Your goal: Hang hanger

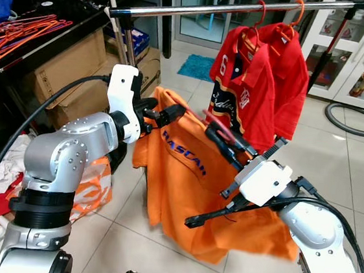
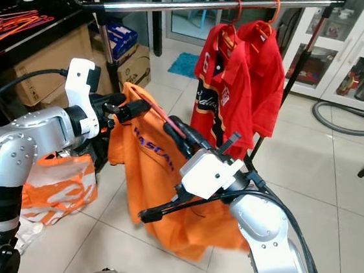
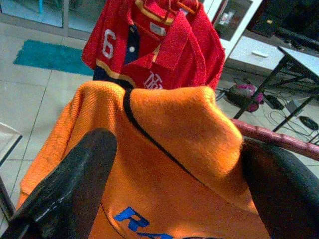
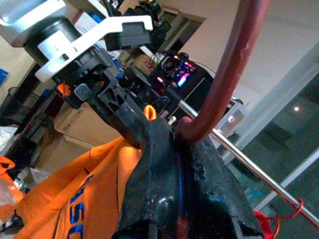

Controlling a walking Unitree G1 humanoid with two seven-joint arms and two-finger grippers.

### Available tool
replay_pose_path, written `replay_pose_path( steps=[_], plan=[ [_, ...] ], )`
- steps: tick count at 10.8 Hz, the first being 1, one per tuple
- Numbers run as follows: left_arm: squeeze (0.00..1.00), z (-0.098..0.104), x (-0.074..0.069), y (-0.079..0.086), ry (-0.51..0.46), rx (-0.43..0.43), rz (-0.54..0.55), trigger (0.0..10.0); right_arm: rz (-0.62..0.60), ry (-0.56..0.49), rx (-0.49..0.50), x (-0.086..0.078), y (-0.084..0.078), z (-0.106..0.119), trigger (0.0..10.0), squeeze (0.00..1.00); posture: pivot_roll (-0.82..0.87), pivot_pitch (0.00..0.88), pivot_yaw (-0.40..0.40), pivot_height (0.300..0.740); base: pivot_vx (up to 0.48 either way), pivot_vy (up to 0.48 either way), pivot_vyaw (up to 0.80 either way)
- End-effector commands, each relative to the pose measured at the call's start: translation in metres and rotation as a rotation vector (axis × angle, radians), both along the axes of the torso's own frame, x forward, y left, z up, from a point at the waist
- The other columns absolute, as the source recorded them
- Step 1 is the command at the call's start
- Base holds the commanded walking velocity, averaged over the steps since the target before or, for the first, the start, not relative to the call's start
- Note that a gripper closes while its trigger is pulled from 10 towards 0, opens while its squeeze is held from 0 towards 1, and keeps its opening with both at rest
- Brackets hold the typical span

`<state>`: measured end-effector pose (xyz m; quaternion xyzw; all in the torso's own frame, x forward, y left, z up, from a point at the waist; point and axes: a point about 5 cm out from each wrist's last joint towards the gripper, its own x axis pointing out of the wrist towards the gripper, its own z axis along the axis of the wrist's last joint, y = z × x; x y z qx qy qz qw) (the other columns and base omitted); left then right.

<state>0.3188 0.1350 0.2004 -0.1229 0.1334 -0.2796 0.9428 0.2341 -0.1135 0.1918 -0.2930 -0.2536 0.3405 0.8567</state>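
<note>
Prob. home laundry rm: clothes rail (image 1: 234, 8), tiled floor (image 1: 334, 172) (boxes (image 1: 65, 72)).

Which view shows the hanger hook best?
Right wrist view: the red hanger hook curves up from the shut right end effector, reaching the top of the frame. The left wrist view catches a short stretch; the eye views show its thin bar over the orange shirt.

— How's the light?
— Indoor lamps light the room, leaving glare on the floor tiles (image 1: 355, 161). The upper left stays dim.
— Sharpness?
— The head views are crisp. In the wrist views the black fingers (image 3: 75, 184) up close are blurred, and the colours look oversaturated.
</note>
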Motion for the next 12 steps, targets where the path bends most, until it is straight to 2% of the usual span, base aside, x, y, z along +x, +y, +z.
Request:
replay_pose_path(
  steps=[1, 2, 5, 12],
  plan=[
    [0.0, 0.006, 0.005, 0.002, -0.024, 0.026, 0.029, 3.2, 0.029, -0.072, 0.005, -0.004, 0.004, 0.014, 10.0, 0.0, -0.02, 0.047, 0.102, 0.74, 0.0, 0.0, 0.0],
    [0.0, 0.006, 0.005, 0.004, -0.024, 0.025, 0.043, 0.0, 0.025, -0.072, -0.004, -0.004, 0.004, 0.013, 10.0, 0.0, -0.02, 0.047, 0.102, 0.74, 0.0, 0.0, 0.0],
    [0.0, 0.01, 0.002, 0.003, -0.06, 0.007, 0.027, 0.0, 0.004, -0.068, -0.023, -0.001, 0.0, 0.011, 10.0, 0.0, -0.02, 0.05, 0.098, 0.74, 0.0, 0.0, 0.0],
    [0.0, 0.009, -0.006, 0.003, -0.041, -0.024, -0.024, 0.0, -0.02, -0.055, -0.08, 0.004, -0.005, 0.003, 10.0, 0.0, -0.01, 0.057, 0.093, 0.74, 0.0, 0.0, 0.0]
  ],
)
